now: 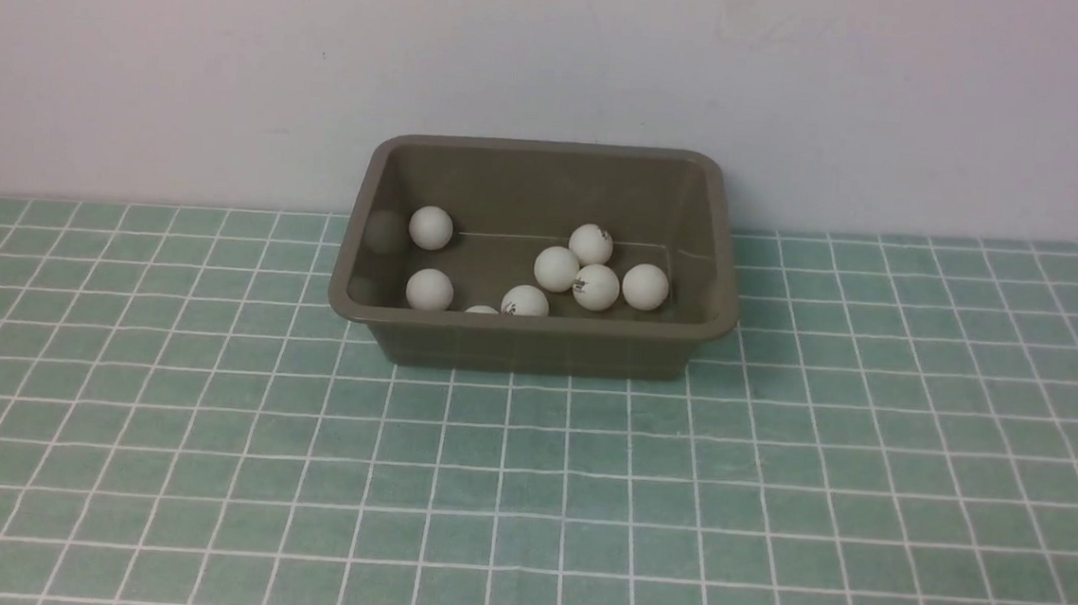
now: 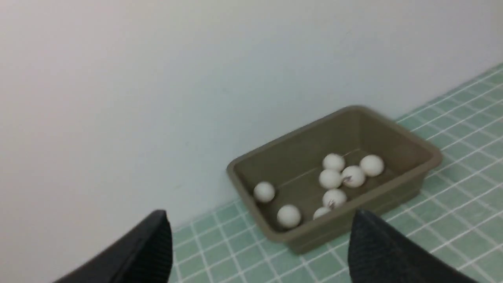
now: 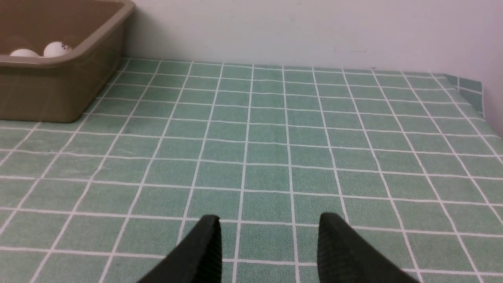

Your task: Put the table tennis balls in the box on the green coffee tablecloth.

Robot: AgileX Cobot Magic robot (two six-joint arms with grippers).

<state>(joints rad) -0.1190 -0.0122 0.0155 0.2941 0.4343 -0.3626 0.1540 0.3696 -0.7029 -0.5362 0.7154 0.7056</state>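
The box is set on the tablecloth at twelve o'clock from the robot, against the wall. Eight balls are seen inside it: two toward nine o'clock, four clustered toward three o'clock, and two against the near wall, one of them mostly hidden behind the rim. The left gripper is held wide and empty, above the cloth, aimed at the box. The right gripper is held low over bare cloth toward three o'clock of the box, empty; a gap is seen between its fingers, which stands partly open.
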